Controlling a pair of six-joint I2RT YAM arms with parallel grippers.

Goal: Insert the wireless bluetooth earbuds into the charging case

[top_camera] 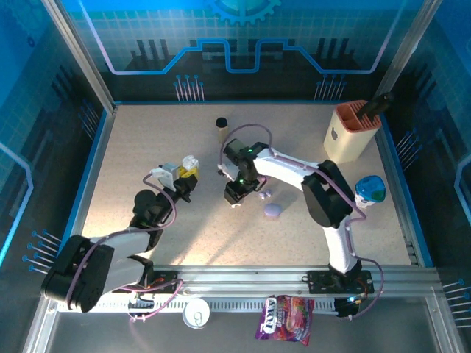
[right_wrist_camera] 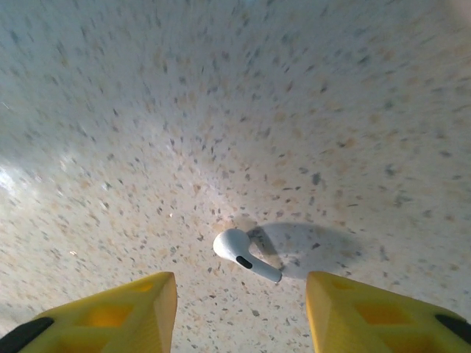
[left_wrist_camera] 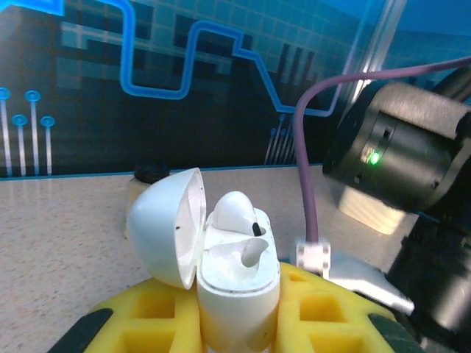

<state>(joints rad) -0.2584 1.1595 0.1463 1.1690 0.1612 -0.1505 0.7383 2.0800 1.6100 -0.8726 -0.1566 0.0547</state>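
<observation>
My left gripper [left_wrist_camera: 239,320] is shut on a white charging case [left_wrist_camera: 239,294], which stands upright between its yellow fingers [left_wrist_camera: 147,316]. The case's lid [left_wrist_camera: 165,224] is swung open to the left. One white earbud [left_wrist_camera: 234,209] sits in the far slot, and the near slot is empty. In the top view the left gripper [top_camera: 185,175] holds the case [top_camera: 190,162] left of centre. My right gripper [right_wrist_camera: 241,316] is open and points down at the table. A loose white earbud [right_wrist_camera: 243,254] lies flat on the table just ahead of the gap between its fingertips, touching neither. In the top view the right gripper [top_camera: 237,195] is at mid-table.
A round purple case [top_camera: 273,211] lies just right of the right gripper. A tan cylinder with a black cap [top_camera: 221,129] stands at the back. A pink holder [top_camera: 352,129] is back right, and a blue-and-white object [top_camera: 370,190] sits beside the right arm. A candy bag [top_camera: 285,318] lies off the front edge.
</observation>
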